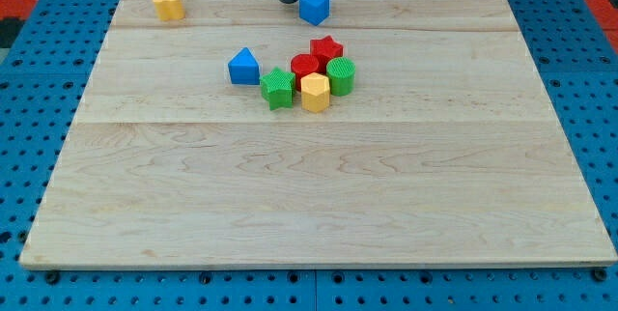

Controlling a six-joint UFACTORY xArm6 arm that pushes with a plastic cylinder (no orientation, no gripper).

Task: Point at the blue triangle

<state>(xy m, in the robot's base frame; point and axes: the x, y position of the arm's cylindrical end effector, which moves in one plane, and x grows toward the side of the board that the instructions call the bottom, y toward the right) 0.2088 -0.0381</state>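
The worktop [319,195] is a pale wooden board with visible plank seams, lying on a blue perforated base [29,50] (a strip of red shows at the view's top corners). No containers, labels or writing can be made out.

My tip [288,0] stands near the view's top edge, just beside the left face of a blue cube [314,6]; I cannot tell if they touch. The rod carries no jaws, so nothing is grasped.

The blue triangle [243,66] lies below and left of my tip, well apart from it. Just right of it sits a cluster: green star [278,88], yellow hexagon [315,92], green cylinder [341,75], red cylinder [304,66] and red star [326,49]. A yellow block [168,4] rests alone near the top left corner.
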